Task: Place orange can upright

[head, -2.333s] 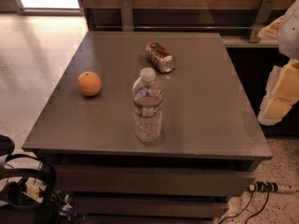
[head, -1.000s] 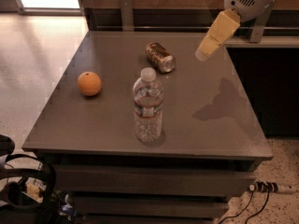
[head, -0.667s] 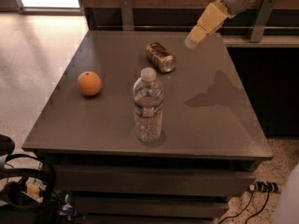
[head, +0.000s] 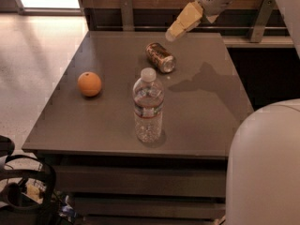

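The orange can [head: 160,57] lies on its side on the grey table [head: 103,116], in the far middle part, one silver end facing the near right. My gripper [head: 180,24] hangs in the air above the table's far edge, up and to the right of the can and apart from it. It holds nothing that I can see.
A clear plastic water bottle [head: 148,106] stands upright in front of the can. A round orange fruit [head: 89,84] sits to the left. A wooden wall with metal brackets [head: 126,13] runs behind the table. My white arm body [head: 265,168] fills the near right corner.
The arm has swung in from the right edge and the gripper has moved left and forward across the table's far side, toward the can. The can, bottle and fruit have not moved.
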You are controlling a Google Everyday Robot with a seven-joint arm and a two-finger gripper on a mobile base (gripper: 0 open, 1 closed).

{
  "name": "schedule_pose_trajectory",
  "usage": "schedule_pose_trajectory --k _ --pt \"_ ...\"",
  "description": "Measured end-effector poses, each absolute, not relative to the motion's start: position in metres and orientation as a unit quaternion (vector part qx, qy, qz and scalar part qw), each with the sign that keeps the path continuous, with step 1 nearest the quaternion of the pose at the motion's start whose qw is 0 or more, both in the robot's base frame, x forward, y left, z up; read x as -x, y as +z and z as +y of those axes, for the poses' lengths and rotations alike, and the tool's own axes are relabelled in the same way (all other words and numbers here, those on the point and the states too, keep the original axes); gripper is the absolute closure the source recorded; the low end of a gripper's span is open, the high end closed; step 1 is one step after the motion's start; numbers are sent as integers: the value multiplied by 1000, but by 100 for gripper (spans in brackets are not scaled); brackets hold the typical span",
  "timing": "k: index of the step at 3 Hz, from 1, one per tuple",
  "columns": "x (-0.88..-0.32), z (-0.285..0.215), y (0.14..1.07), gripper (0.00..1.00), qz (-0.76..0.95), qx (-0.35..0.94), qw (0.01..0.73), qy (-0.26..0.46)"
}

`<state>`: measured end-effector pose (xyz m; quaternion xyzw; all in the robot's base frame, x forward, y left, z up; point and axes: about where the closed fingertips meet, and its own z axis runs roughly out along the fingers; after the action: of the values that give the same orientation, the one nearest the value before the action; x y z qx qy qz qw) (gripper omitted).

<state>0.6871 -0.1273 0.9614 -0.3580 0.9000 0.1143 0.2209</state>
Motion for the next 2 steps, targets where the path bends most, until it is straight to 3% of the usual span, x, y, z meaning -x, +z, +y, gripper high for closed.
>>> schedule_pose_trajectory --k 2 --pt "-698 -112 963 0 902 355 223 104"
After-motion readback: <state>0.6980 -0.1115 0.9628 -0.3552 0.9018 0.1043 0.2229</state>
